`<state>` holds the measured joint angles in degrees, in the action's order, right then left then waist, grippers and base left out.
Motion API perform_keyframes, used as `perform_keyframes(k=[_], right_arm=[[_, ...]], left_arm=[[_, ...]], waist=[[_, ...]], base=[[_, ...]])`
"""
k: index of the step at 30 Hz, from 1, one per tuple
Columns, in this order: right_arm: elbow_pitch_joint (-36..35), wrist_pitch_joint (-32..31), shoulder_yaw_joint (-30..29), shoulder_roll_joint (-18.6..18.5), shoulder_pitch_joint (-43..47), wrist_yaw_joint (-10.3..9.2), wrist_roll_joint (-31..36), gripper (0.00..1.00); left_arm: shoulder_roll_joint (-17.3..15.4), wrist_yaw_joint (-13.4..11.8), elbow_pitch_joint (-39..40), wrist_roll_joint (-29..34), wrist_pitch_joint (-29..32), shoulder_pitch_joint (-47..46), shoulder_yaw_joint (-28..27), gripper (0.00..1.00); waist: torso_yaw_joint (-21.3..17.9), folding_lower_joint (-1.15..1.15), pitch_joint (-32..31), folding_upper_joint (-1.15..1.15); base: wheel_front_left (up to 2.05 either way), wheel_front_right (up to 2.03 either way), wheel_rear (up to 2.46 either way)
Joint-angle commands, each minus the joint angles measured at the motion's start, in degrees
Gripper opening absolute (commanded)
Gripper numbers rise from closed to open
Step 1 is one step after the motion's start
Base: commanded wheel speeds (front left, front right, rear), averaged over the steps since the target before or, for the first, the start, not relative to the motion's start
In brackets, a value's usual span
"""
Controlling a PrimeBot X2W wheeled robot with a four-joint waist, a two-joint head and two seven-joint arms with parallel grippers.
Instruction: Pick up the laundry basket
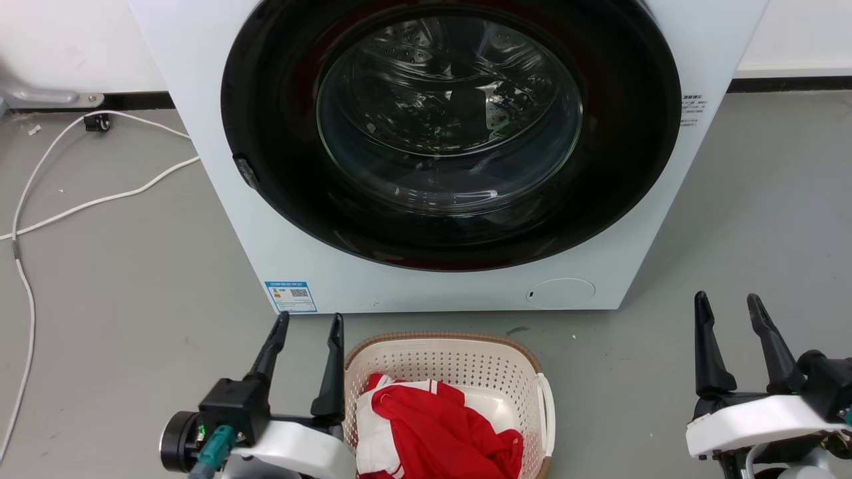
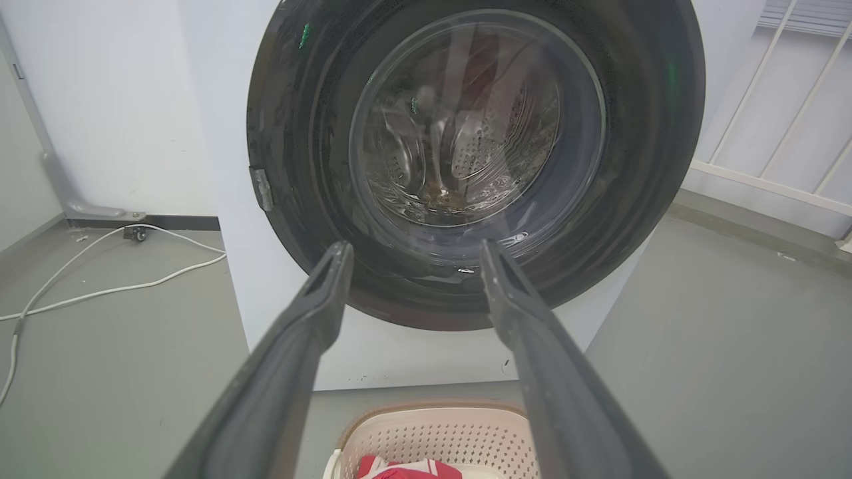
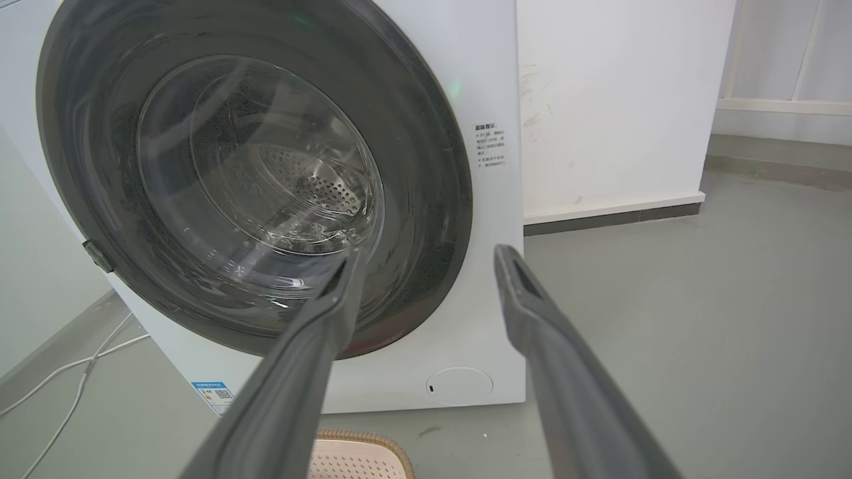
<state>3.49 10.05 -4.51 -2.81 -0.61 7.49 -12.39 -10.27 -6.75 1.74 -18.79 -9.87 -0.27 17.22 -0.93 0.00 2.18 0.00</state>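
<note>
Nearest to the head camera, at the bottom edge of its view, sits the left gripper (image 1: 310, 318). Its two dark fingers stand apart and hold nothing. The finger on the inner side is just beside the left wall of the laundry basket (image 1: 452, 359); whether it touches the rim I cannot tell.

The laundry basket stands on the grey floor (image 1: 732, 219), directly in front of the washing machine (image 1: 266, 259), with a narrow strip of floor between the two. Its brown rim, its cream perforated walls and a white handle (image 1: 547, 412) on its right side are visible. Inside it lies a crumpled red and white garment (image 1: 446, 426).

The right gripper (image 1: 727, 298) is at the lower right, well apart from the basket. Its fingers are also spread and empty, over bare floor to the right of the machine.

The round dark door (image 1: 449, 106) takes up most of the machine's front, and the steel drum shows through its glass. A blue label (image 1: 291, 296) sits at the lower left corner of the front panel. A white cable (image 1: 100, 199) runs over the floor to the left of the machine, toward the wall.

In the left wrist view the far rim of the basket and a bit of red cloth appear at the bottom edge, between the fingers. In the right wrist view one corner of the rim appears at the bottom edge.
</note>
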Motion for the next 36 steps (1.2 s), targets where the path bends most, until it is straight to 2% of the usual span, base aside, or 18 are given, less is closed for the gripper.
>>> perform_keyframes(k=[1,8,20,25,28,36], right_arm=[[-0.21,0.43,0.09,-0.17,-0.13,0.0,1.63,1.0],[1.82,1.35,0.51,-0.16,0.26,0.0,6.35,1.0],[2.75,2.14,1.36,-0.15,0.6,-0.01,12.55,1.0],[3.7,2.85,1.27,-0.14,0.61,-0.01,9.88,1.0],[5.76,3.8,1.04,-0.13,0.21,-0.01,7.03,1.0],[7.03,4.78,1.16,-0.12,-0.39,-0.01,9.58,1.0]], left_arm=[[-0.64,-0.6,0.35,1.21,-0.6,-0.98,0.83,1.0],[-1.63,-1.86,-0.66,3.01,-1.57,-1.22,3.19,1.0],[-2.07,-2.41,-2.01,7.57,-3.0,-0.64,5.52,1.0],[-0.59,-1.31,-1.82,6.97,-3.53,0.61,3.72,1.0],[1.28,1.31,-1.78,8.62,-4.17,1.76,0.65,1.0],[3.67,4.74,-2.49,12.48,-5.05,2.68,-2.21,1.0]], waist=[[-0.05,0.0,0.07,0.0],[-0.28,0.0,0.2,0.0],[-0.44,0.0,0.09,0.0],[-0.45,0.0,0.13,0.0],[-0.54,0.0,0.23,0.0],[-0.77,0.0,0.49,0.0]], base=[[0.0,0.0,0.0],[0.0,0.0,0.0],[0.0,0.0,0.0],[0.0,0.0,0.0],[0.0,0.0,0.0],[0.0,0.0,0.0]])
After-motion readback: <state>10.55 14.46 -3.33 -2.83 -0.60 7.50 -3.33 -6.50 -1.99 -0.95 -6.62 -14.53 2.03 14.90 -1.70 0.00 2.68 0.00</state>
